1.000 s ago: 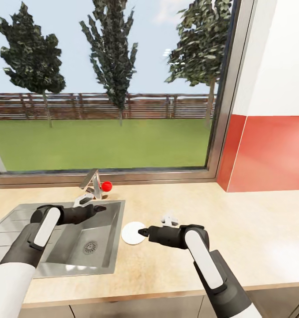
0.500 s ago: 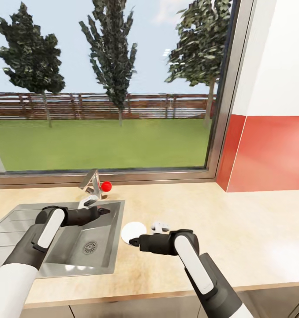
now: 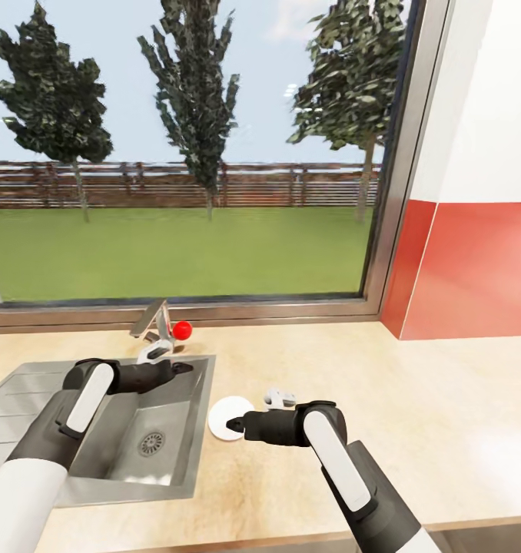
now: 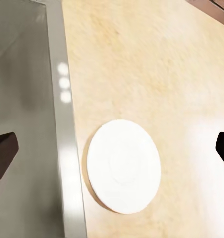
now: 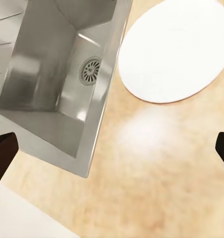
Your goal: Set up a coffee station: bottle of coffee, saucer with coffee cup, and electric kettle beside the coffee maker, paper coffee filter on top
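**A:** Head view first. What have we got?

**B:** A pale worktop (image 3: 414, 399) under a big window, with a steel sink (image 3: 30, 399) set into it on the left. The saucer (image 3: 228, 415), flat and white, lies on the worktop just beside the sink's right rim. Behind the sink stands a tap (image 3: 154, 322) with a red knob (image 3: 182, 330).

**A:** And the arms?

**B:** The left pincer (image 3: 182, 369) hangs over the sink basin, pointing right, near the tap's foot. The right pincer (image 3: 233, 423) points left and its tip overlaps the saucer's middle. From here I cannot tell whether it touches. Both tips look drawn together at this angle, though it is hard to judge.

**A:** Left wrist view?

**B:** This one settles it for the left pincer: its two dark fingertips (image 4: 4, 151) sit far apart at opposite edges, spread wide, nothing between them but worktop and saucer (image 4: 124, 173). The saucer lies whole below, right beside the sink's rim (image 4: 67, 163).

**A:** Right wrist view?

**B:** Same story. The dark fingertips (image 5: 3, 151) stand wide at the two edges, jaws apart, holding nothing. The saucer (image 5: 174, 49) shows as a white oval on the worktop (image 5: 151, 188), a little ahead of the fingers and just off the sink rim (image 5: 99, 129). The basin's drain (image 5: 90, 69) is plain to see.
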{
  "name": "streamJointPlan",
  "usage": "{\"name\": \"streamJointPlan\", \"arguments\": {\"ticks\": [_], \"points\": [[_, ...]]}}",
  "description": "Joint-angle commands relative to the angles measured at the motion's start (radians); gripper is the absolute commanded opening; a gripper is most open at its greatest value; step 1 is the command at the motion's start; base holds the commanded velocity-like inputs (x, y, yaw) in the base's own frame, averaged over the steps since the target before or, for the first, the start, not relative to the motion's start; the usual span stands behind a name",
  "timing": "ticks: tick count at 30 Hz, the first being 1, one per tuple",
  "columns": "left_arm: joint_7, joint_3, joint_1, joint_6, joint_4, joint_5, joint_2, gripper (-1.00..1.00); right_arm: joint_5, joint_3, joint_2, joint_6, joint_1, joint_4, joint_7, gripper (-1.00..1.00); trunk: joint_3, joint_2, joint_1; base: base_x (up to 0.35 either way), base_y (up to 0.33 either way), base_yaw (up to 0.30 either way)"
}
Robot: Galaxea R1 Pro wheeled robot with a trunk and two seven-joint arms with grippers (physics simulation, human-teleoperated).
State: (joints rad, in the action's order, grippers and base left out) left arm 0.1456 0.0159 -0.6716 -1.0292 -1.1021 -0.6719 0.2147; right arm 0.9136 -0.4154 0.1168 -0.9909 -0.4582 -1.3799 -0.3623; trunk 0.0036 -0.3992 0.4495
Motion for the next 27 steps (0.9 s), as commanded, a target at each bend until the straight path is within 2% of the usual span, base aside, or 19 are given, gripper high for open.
{"name": "streamJointPlan", "arguments": {"ticks": [1, 12, 18, 27], "points": [[0.009, 0.001, 0.000, -0.002, 0.000, 0.009, 0.000, 1.00, 0.010, 0.000, 0.000, -0.002, 0.000, -0.001, -0.010, 1.00, 0.000, -0.001, 0.000, 0.022, 0.000, 0.000], [0.021, 0.001, -0.002, -0.001, 0.001, 0.009, -0.003, 1.00, 0.011, 0.000, 0.000, 0.000, 0.000, -0.006, -0.010, 1.00, 0.000, -0.001, 0.000, 0.004, 0.000, 0.000], [0.064, 0.021, -0.002, 0.000, 0.002, 0.009, -0.002, 1.00, 0.012, 0.000, 0.000, 0.000, 0.000, -0.008, -0.010, 1.00, 0.000, -0.001, 0.000, 0.000, 0.000, 0.000], [0.075, 0.031, -0.002, 0.000, 0.002, 0.009, 0.002, 1.00, 0.012, 0.001, 0.000, 0.000, 0.000, -0.008, -0.010, 1.00, 0.000, -0.001, 0.000, 0.000, 0.000, 0.000]]}}
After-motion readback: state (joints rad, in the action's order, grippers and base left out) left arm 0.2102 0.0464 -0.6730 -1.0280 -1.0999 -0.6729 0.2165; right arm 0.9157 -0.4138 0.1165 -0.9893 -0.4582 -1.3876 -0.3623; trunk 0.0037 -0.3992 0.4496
